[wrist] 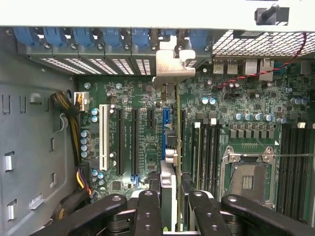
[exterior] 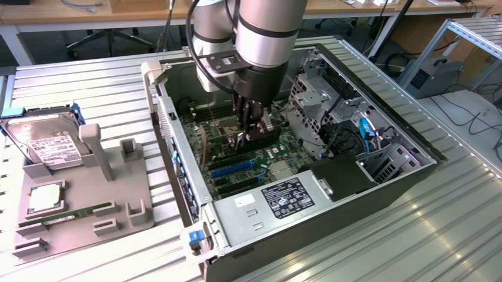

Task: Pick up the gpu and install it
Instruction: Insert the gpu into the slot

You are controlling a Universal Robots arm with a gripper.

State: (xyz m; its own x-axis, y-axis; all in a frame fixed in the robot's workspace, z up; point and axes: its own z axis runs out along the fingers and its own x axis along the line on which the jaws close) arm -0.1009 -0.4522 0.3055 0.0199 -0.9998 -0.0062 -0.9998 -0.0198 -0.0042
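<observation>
The gpu shows edge-on in the wrist view, a thin green card with its silvery metal bracket at the case's rear slot openings. My gripper is shut on it, black fingers on either side. The card stands upright over the motherboard, in line with the blue expansion slot. In the exterior view my gripper reaches down into the open computer case, just above the motherboard, with the card's lower edge close to the slots.
Left of the case lies a grey fixture carrying a hard drive and a narrow memory stick. Inside the case are the power supply, drive cage, CPU socket, memory slots and yellow cables.
</observation>
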